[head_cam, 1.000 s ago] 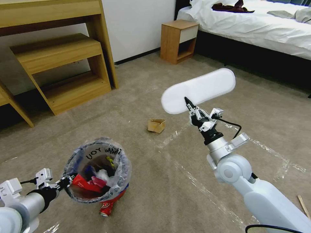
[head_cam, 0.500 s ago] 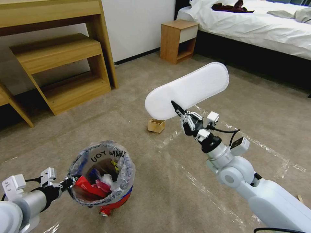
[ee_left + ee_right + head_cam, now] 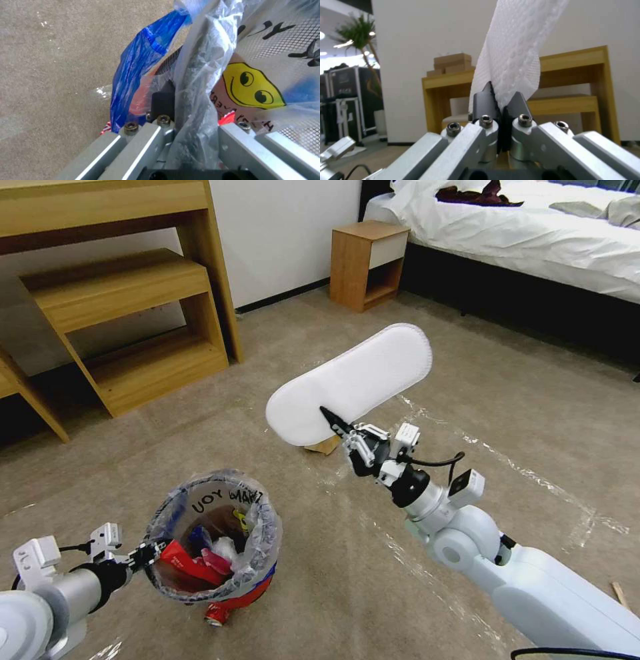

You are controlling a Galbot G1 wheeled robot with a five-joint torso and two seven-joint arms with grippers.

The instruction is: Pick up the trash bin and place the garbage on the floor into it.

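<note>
Above the floor [image 3: 320, 347], one white slipper [image 3: 350, 380] is pinched at its edge by the closed right gripper [image 3: 331, 420], well apart from the one trash bin [image 3: 213, 543]. Bin rim and liner are clamped by the closed left gripper [image 3: 148, 555]. Judged best: slipper centred over the opening before release. One cardboard box [image 3: 325, 445] and one crushed can [image 3: 217, 615] are counted on the carpet.

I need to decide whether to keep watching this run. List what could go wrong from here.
1. The right gripper pinches the flat white fabric slipper by one edge only, so it might slip or swing.
2. The slipper looks longer than the mouth of the small round red trash bin, so it may catch on the rim.
3. The left gripper grips the bin by its rim and clear crinkly plastic bag; the liner could shift.
</note>
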